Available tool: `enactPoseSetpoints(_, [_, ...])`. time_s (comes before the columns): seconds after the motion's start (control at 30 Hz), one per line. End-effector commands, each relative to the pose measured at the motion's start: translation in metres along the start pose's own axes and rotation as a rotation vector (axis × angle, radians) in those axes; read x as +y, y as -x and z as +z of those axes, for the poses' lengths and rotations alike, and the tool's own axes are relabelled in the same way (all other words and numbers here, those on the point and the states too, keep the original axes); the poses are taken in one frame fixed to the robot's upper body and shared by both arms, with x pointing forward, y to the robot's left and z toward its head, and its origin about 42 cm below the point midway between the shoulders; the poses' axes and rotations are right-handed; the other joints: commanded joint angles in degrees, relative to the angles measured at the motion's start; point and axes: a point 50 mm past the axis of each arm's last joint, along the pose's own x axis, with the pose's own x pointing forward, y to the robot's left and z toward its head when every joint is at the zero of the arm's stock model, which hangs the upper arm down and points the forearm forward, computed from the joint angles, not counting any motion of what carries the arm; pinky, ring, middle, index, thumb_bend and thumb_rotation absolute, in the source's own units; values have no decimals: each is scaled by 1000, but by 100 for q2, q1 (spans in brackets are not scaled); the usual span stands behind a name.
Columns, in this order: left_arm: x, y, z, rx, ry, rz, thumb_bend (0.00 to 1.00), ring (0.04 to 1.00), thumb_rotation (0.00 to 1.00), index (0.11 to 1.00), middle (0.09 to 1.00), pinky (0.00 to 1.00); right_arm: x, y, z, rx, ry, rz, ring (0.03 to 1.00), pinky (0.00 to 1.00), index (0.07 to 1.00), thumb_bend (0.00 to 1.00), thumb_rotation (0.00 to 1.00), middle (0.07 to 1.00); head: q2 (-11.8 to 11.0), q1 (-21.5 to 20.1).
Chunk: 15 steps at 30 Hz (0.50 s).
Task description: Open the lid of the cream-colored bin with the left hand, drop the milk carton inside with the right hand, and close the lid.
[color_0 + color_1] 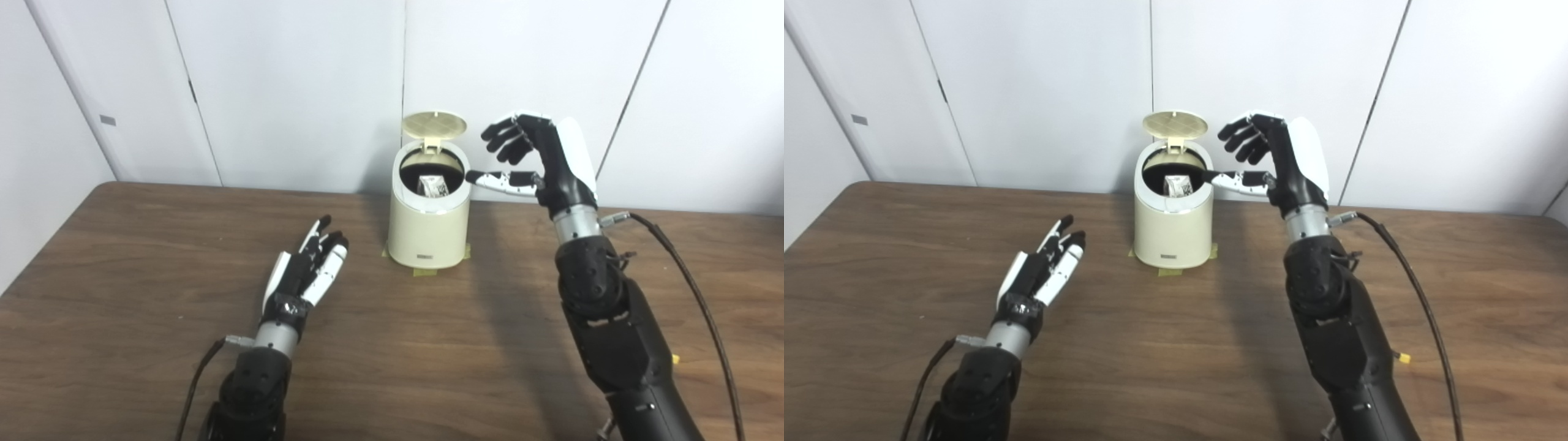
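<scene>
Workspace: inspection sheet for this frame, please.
Surface: brown wood-grain table, yellow tape under the bin.
Bin: cream, upright at the table's far edge; lid standing open.
Carton: inside the bin.
Clutter: nothing seen.
Left hand: open, empty, low over the table, left of the bin.
Right hand: open, empty, raised beside the bin's rim.
Cables: one trailing from the right wrist, one from the left.
Surroundings: white wall panels behind.
</scene>
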Motion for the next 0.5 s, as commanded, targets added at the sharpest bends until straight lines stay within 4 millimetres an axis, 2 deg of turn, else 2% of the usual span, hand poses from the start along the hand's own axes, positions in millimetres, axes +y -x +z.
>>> enactPoseSetpoints(0.0, [6,-14,26,-105,-22,3,345,947,750,1000,919,990,-12,-7,12,-35,-34,-53,436,396,482,521,0,494,12,0])
enactPoseSetpoints(0.2, [11,-25,34,-106,15,-14,331,936,749,1000,933,992,-12,13,2,107,-143,-79,447,416,489,522,0,488,37,-64])
enactPoseSetpoints(0.3, [14,-29,38,-113,17,-21,328,935,801,989,928,998,-12,27,-3,224,-244,-81,431,410,520,515,0,490,54,-97])
enactPoseSetpoints(0.37, [17,-33,41,-116,37,-30,303,937,794,986,931,1000,-13,40,-8,298,-347,-76,536,466,503,515,6,491,63,-105])
enactPoseSetpoints(0.4, [18,-34,42,-117,42,-33,290,932,792,982,930,992,-13,44,-9,320,-377,-74,572,493,500,504,80,568,66,-102])
enactPoseSetpoints(0.47, [20,-36,44,-120,45,-37,275,927,791,977,929,975,-14,53,-12,346,-424,-72,613,521,498,494,141,642,69,-101])
